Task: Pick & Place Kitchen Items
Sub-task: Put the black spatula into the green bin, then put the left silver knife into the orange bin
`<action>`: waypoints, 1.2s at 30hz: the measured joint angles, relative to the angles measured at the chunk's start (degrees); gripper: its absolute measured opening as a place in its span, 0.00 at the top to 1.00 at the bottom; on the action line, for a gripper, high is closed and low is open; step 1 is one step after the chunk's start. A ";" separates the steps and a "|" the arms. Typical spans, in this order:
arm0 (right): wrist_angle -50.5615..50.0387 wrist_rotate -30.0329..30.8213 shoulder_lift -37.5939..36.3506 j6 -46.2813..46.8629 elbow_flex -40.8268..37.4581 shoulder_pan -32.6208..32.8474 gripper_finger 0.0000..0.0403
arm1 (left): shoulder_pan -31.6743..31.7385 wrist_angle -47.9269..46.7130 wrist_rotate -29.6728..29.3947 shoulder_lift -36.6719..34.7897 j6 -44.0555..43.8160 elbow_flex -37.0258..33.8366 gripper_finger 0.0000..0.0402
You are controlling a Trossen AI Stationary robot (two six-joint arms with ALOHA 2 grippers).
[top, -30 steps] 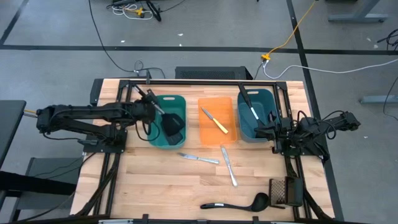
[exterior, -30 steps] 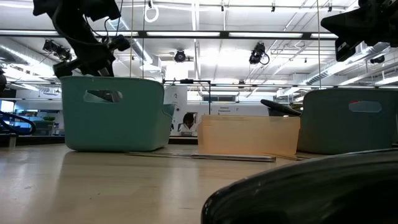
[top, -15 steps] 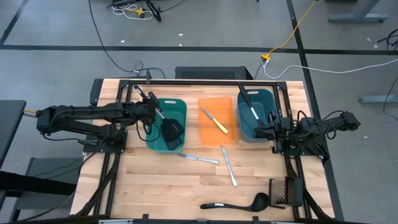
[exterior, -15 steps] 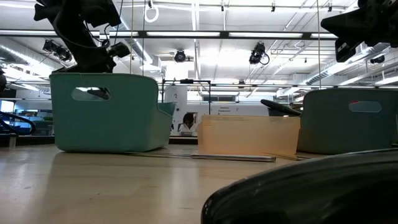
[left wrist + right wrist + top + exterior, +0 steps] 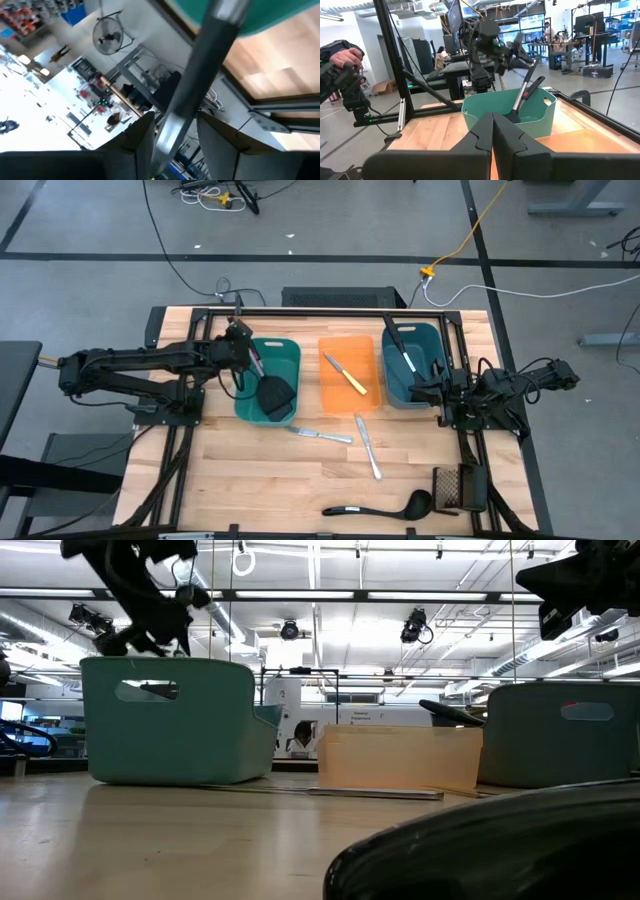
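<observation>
**Spatula in the left teal bin, left fingers parted around its handle**

The black spatula lies with its head inside the left teal bin, its handle leaning out between the parted fingers of the left gripper, which do not clamp it. The right gripper waits clenched and empty beside the right teal bin. No readable writing shows.

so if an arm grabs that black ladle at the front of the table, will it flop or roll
The black ladle looks like one rigid moulded piece, so probably stiff. Its thin handle likely weighs little, though the bowl end may sag. The round bowl may let it rock or pivot if pushed.
</observation>
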 joint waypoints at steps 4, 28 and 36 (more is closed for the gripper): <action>-0.12 0.00 0.00 0.22 0.00 0.00 0.98 | -0.85 -2.97 -0.08 -1.47 -3.51 4.45 0.62; -1.22 0.02 0.02 -0.08 0.00 -0.02 0.98 | -2.21 8.87 48.41 -33.62 -78.57 6.62 0.99; -0.62 0.01 0.02 -0.08 0.00 0.01 0.98 | -2.22 32.62 53.11 -38.26 -81.72 -11.46 0.99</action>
